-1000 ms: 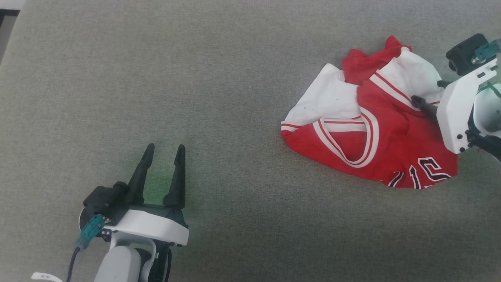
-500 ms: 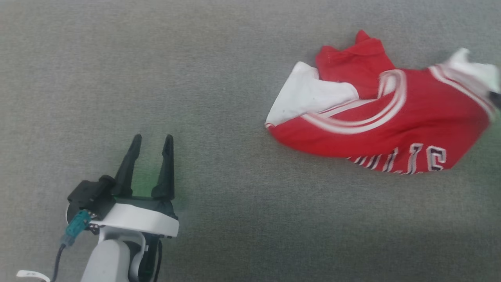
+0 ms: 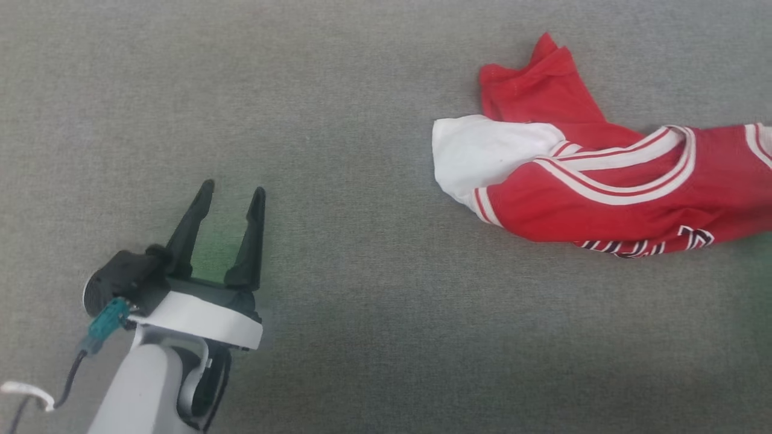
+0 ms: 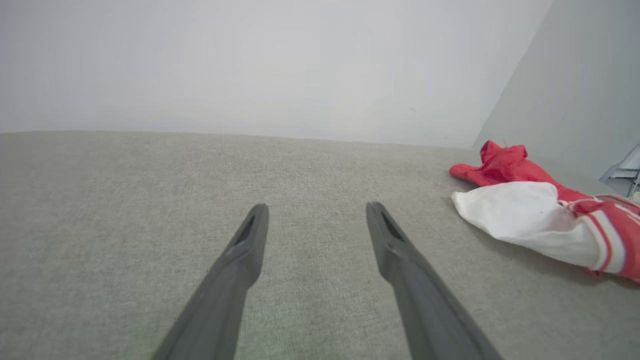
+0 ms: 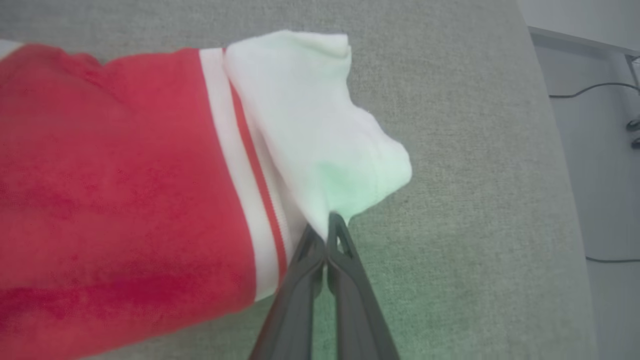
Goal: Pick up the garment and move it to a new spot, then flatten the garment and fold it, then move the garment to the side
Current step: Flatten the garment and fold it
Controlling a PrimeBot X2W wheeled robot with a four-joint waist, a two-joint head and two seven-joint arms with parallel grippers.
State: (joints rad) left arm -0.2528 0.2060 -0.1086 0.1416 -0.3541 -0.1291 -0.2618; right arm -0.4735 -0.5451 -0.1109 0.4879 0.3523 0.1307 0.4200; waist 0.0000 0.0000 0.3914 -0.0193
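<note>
At its white sleeve, the garment [image 5: 125, 165] sits pinched in the right end effector [image 5: 327, 235].

- Head cam looks almost straight down on the grey surface [image 3: 374, 120] from fairly high up; the left gripper [image 3: 234, 187] sits lower left and the garment [image 3: 603, 205] runs off the right edge.
- Left wrist cam is low, looking nearly level along its fingers [image 4: 240, 260] across that surface toward a pale wall [image 4: 250, 60]; it shares the garment's white sleeve end with the head view.
- Right wrist cam is super close, looking down past the right gripper [image 5: 327, 227] at the garment's other end.
</note>
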